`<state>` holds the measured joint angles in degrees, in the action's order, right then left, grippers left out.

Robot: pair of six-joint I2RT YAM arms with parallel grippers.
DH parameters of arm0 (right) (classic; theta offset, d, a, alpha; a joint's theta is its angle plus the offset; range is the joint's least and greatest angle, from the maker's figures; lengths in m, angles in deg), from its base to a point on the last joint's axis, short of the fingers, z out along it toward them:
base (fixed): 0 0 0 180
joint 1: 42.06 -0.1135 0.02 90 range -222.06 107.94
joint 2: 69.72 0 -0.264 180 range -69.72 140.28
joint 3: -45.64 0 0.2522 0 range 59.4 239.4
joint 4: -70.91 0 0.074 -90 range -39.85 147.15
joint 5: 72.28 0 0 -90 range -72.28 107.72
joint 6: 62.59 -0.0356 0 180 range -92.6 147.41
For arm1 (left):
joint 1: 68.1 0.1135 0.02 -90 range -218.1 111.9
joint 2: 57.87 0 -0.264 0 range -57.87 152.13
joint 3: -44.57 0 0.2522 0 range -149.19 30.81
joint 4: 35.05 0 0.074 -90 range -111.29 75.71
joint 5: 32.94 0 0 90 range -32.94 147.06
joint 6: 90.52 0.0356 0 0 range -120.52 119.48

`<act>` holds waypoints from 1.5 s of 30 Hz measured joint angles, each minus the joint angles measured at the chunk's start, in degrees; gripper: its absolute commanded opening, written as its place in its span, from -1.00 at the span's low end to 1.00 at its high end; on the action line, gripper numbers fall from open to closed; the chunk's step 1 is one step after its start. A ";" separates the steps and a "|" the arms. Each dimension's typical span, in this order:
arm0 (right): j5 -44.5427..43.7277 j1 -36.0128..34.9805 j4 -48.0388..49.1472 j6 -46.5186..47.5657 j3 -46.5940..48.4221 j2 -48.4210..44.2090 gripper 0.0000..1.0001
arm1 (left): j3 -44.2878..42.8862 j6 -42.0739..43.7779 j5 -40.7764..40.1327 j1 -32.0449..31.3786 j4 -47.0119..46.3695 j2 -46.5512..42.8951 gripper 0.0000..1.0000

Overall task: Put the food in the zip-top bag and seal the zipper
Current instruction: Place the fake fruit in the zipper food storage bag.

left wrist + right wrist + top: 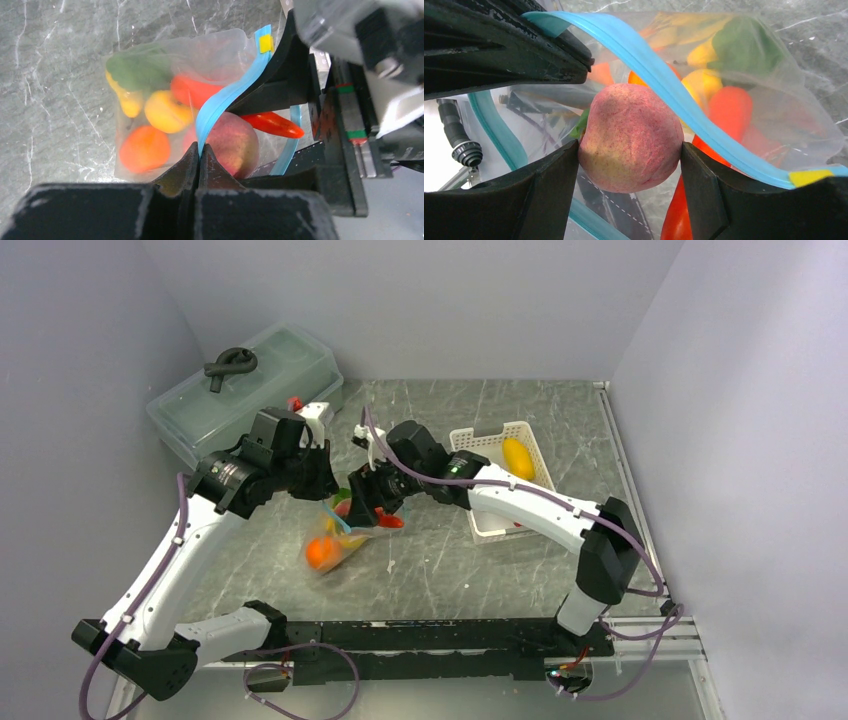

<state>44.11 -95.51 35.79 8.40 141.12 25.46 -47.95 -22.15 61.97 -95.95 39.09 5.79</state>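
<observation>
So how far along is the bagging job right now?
Done: orange, green piece and others sit inside the zip-top bag. In hand: left fingers pinch the zipper; right fingers hold the peach at the mouth. To do: peach in, yellow fruit from the white basket, seal.

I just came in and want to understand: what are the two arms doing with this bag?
The left gripper is shut on the blue zipper strip, holding open the mouth of the clear bag. The right gripper grips a pink peach at that mouth. Orange, yellow, green and red pieces already lie inside. One yellow fruit is in the white basket; the bag is not sealed yet.
</observation>
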 measured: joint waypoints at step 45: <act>-25.90 0.17 -5.22 4.44 -4.55 -19.80 1.00 | 0.00 -0.28 -0.24 0.00 -0.13 0.31 -1.00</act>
<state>18.21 -95.34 30.56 12.84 136.57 5.65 -47.95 -22.43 61.73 -95.95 38.96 6.10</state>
